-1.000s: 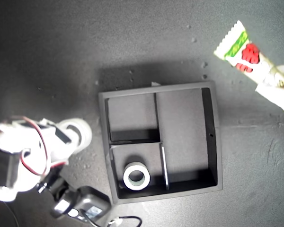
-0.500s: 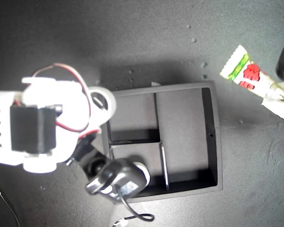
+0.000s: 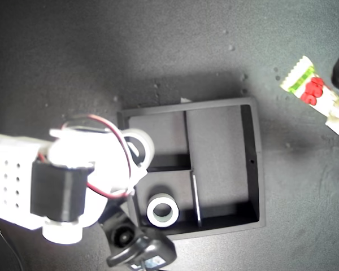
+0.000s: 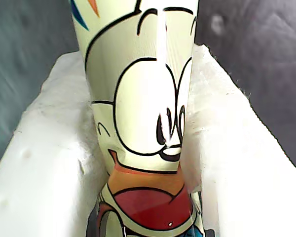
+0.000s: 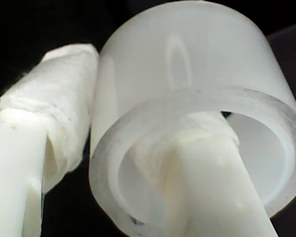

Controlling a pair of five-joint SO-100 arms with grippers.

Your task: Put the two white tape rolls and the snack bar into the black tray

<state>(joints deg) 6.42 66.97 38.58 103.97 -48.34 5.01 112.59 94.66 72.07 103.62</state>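
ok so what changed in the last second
My second end effector carried its tape roll from beside the tray to over its wall. My first end effector drew the snack bar toward the exterior view's right. The other roll stayed put.

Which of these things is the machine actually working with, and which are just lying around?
Part of the job:
square black plastic tray
small white tape roll lying in one small compartment
second white tape roll gripped by my second tool
long white-green wrapped snack bar gripped by my first tool

Just lying about:
nothing loose visible, only the dark grey tabletop
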